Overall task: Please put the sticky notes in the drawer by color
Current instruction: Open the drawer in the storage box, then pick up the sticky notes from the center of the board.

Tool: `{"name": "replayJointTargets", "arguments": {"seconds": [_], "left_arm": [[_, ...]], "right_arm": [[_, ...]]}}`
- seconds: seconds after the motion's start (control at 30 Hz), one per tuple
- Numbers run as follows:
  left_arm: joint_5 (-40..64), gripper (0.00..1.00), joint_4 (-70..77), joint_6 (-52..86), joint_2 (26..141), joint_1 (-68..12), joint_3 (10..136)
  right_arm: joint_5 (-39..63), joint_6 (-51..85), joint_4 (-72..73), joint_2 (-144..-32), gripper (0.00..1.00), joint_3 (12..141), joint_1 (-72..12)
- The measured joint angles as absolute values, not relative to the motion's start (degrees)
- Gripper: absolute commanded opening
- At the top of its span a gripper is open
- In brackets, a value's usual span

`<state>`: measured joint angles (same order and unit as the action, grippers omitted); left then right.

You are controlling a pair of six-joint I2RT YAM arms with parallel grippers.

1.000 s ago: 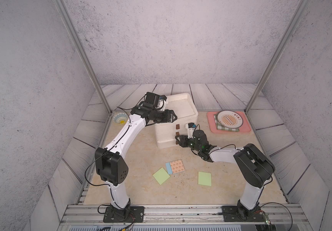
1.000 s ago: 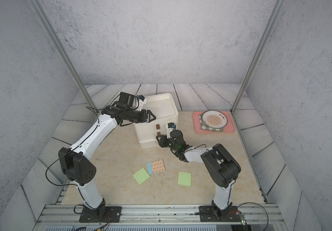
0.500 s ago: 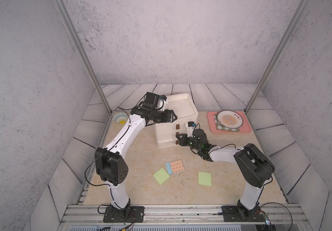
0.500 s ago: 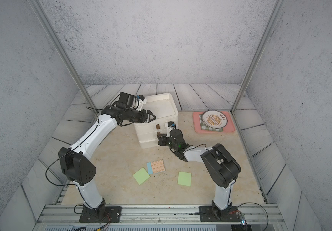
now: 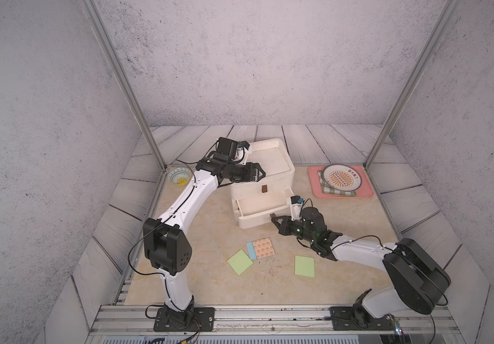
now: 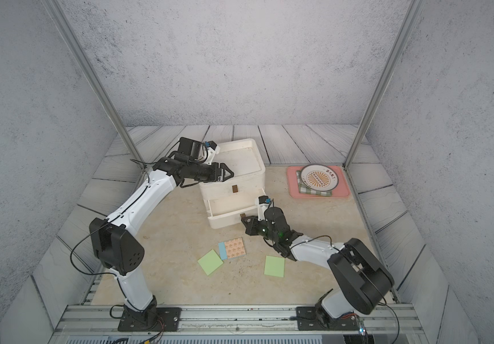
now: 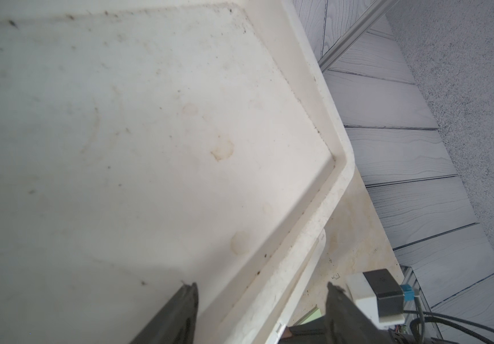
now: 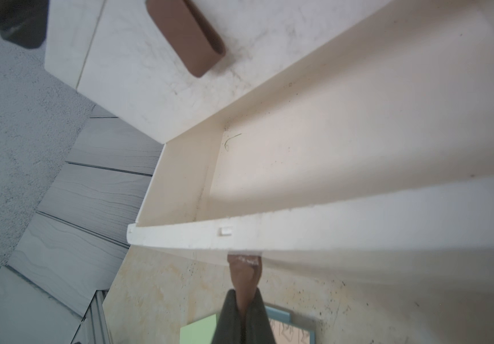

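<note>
The white drawer cabinet (image 5: pixel 269 166) (image 6: pixel 240 166) stands mid-table, and its drawer (image 5: pixel 257 205) (image 6: pixel 228 205) below the top one is pulled out and looks empty. My right gripper (image 5: pixel 275 219) (image 8: pixel 244 295) is shut on that drawer's brown tab handle (image 8: pixel 244 272). My left gripper (image 5: pixel 262 173) (image 7: pixel 262 290) is open, with its jaws on either side of the cabinet's front rim (image 7: pixel 299 247). In both top views three sticky notes lie on the table in front. They are a green one (image 5: pixel 240 261) (image 6: pixel 210 261), an orange-patterned one with a blue edge (image 5: pixel 262 247) (image 6: pixel 234 247), and another green one (image 5: pixel 304 266) (image 6: pixel 274 266).
A pink tray (image 5: pixel 314 190) at the right holds a green checked cloth and a patterned plate (image 5: pixel 341 178). A small bowl (image 5: pixel 180 176) sits at the left by a metal post. My right forearm (image 5: pixel 356 250) lies low beside the second green note.
My right gripper has shut on the brown handle, and the drawer seems to have come out a little toward the front. The left arm has not moved.
</note>
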<state>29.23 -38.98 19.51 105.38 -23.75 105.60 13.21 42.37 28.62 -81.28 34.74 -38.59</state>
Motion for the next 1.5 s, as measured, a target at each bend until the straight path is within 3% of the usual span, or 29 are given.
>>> {"name": "replayJointTargets", "arguments": {"seconds": [0.2,0.33,0.43,0.8,0.97,1.07,1.13,1.17,1.3,1.5], "left_arm": [[30.09,0.72,-38.7,19.53,105.71,-23.77,105.73],[30.63,0.72,-38.59,19.73,106.13,-23.86,106.21],[30.68,0.72,-38.79,19.9,106.17,-23.86,106.45],[26.85,0.73,-45.67,19.66,100.22,-23.73,103.53],[22.85,0.75,-45.25,19.64,88.23,-22.7,92.82],[20.53,0.75,-42.57,20.8,77.73,-20.97,81.49],[19.29,0.75,-39.24,22.15,70.76,-19.99,72.38],[18.92,0.75,-37.93,22.98,67.57,-19.68,67.7],[18.31,0.75,-35.05,26.11,59.94,-19.62,54.28],[19.29,0.75,-32.38,29.82,52.05,-19.62,44.42]], "right_arm": [[10.48,43.16,20.25,-70.61,0.05,30.57,-39.86],[9.37,43.4,15.09,-65.91,0.37,28.58,-40.07],[9.32,42.37,11.57,-63.18,0.48,28.62,-40.34],[5.32,38.81,-9.5,-50.28,0.54,32.32,-40.45],[2.87,39.46,-19.75,-45.39,0.62,28.64,-40.45],[2.13,40.49,-25.52,-45.12,0.74,26.81,-40.45],[1.45,41.41,-28.84,-45.74,0.95,26.44,-40.45],[1.26,41.52,-29.95,-46.57,0.97,26.5,-40.49],[-0.25,41.93,-33.39,-51.9,0.99,27.46,-40.91],[-1.87,41.85,-35.24,-60.95,0.99,30.76,-43.27]]}}
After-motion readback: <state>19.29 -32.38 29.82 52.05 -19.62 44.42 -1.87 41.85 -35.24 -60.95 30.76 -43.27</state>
